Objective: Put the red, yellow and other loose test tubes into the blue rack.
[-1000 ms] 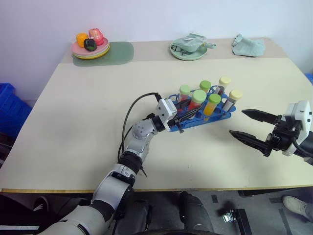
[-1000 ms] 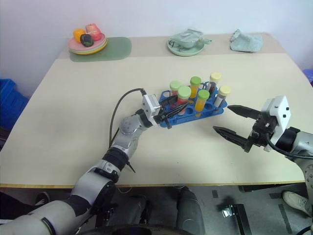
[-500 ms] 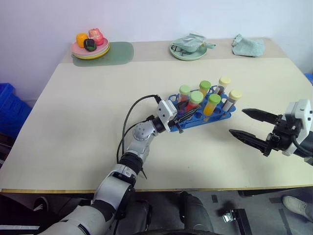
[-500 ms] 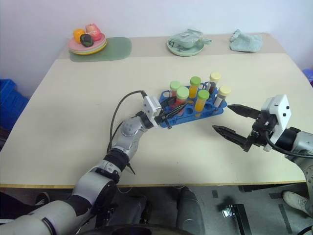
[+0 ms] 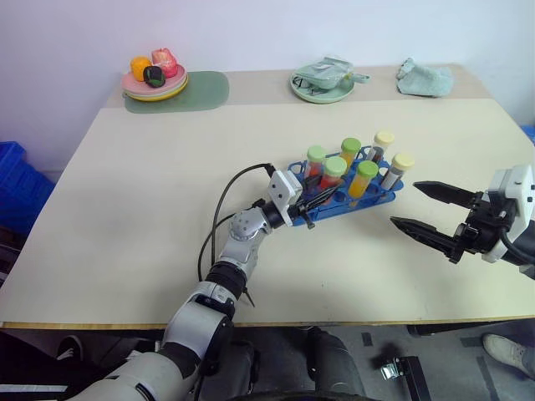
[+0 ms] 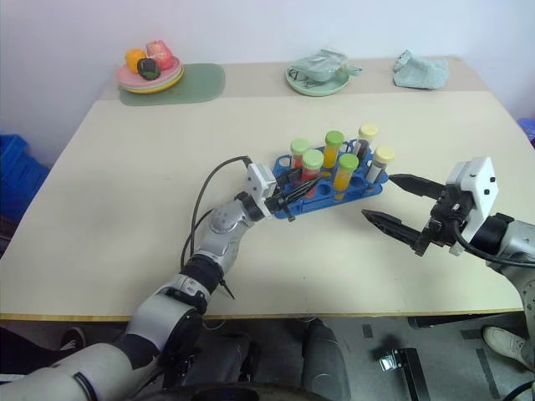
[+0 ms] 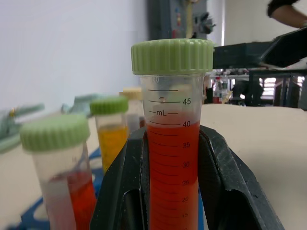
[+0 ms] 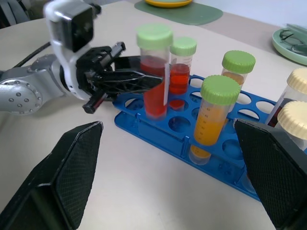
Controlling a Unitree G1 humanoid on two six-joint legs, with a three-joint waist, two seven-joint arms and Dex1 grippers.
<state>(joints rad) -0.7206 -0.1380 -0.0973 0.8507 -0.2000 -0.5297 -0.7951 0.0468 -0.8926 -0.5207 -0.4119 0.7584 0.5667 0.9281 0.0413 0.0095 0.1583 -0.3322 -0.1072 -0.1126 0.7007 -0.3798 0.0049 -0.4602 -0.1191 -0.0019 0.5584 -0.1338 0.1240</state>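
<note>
clamping red tube (image 7: 172,158) in left end effector (image 8: 125,79) over blue rack (image 8: 192,139), l-wrist shows ml marks, right end effector (image 5: 423,212) wide apart

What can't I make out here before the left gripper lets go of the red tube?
- Red tube: its bottom is cut off by the left wrist view's edge but shows just above the blue rack in the right wrist view.
- Left gripper: its fingertips are masked by tubes in the eye views.

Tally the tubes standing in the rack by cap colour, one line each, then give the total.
Green-capped tubes: 3
Pale yellow-capped tubes: 2
Total in the blue rack: 5
</note>
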